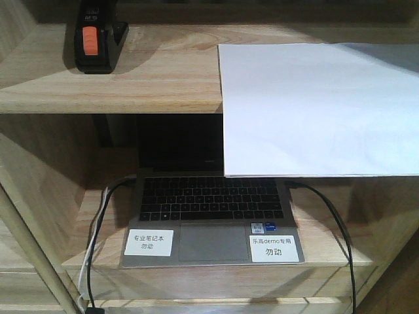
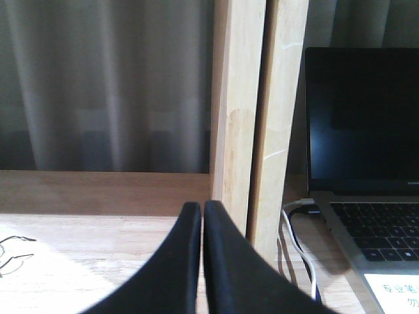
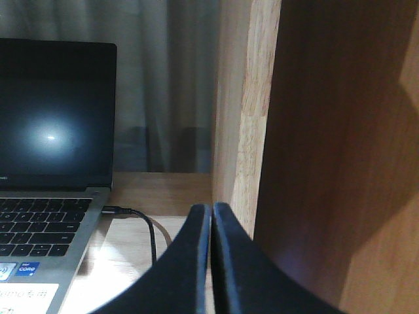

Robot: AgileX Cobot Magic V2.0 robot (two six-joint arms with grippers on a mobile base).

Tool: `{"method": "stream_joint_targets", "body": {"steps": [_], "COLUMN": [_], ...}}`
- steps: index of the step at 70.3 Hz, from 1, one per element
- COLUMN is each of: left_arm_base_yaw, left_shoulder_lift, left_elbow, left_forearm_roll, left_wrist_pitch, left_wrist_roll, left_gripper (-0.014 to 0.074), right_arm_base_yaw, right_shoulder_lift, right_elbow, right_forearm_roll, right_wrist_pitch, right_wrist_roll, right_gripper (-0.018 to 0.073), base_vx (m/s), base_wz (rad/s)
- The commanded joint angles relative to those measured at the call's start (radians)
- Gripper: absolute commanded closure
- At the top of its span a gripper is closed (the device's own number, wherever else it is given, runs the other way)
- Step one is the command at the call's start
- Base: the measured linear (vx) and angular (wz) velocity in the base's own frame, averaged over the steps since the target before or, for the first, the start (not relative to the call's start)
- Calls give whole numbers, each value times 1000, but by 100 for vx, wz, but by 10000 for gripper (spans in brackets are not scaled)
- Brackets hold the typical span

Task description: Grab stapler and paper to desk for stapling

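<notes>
The stapler [image 1: 98, 38] sits at the back left corner of the upper shelf board [image 1: 150, 85], its orange-red patch facing the front camera; its top is cut off by the upper edge of the view. The paper [image 1: 314, 111] lies flat on the right part of the same board, well apart from the stapler. Its near portion hangs out past the board's front edge and hides the right side of the screen of the laptop [image 1: 209, 196] below. That laptop stands open on the lower shelf board [image 1: 95, 226], with a white label [image 1: 149, 243] on its palm rest left of the trackpad and another label [image 1: 273, 248] to the right. A black cable [image 1: 340, 235] runs from its right side down over the board's front edge, and black and white cables drop from its left side. Neither gripper shows in the front view. In the left wrist view the left gripper [image 2: 201, 208] has its two dark fingers pressed together with only a thin seam between them. It grips nothing and hangs above pale wood in front of a wooden upright [image 2: 236, 98], with a grey curtain [image 2: 98, 85] behind. In the right wrist view the right gripper [image 3: 211, 209] is likewise closed on nothing, just beside another upright post [image 3: 252, 98], with the laptop off to its left.
</notes>
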Motion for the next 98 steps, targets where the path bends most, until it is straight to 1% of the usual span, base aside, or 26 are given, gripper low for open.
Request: {"method": "stream_joint_targets", "body": {"steps": [1,98], "left_arm_base_yaw": [-2,-2], "left_shoulder_lift": [-16,-16], "left_elbow": [10,10], "left_forearm_roll": [-9,-9], "left_wrist_pitch": [-72,-75], "left_wrist_roll": [0,0], "left_gripper": [603,603], "right_arm_base_yaw": [-4,-4], "right_shoulder_lift": [-9,-9], "right_elbow": [5,5], "right_forearm_roll": [-4,-4], "right_wrist_pitch": [-74,-94], "right_wrist_roll": [-6,-8], "right_gripper": [568,568], "base_vx": [0,0], "base_wz": [0,0]}}
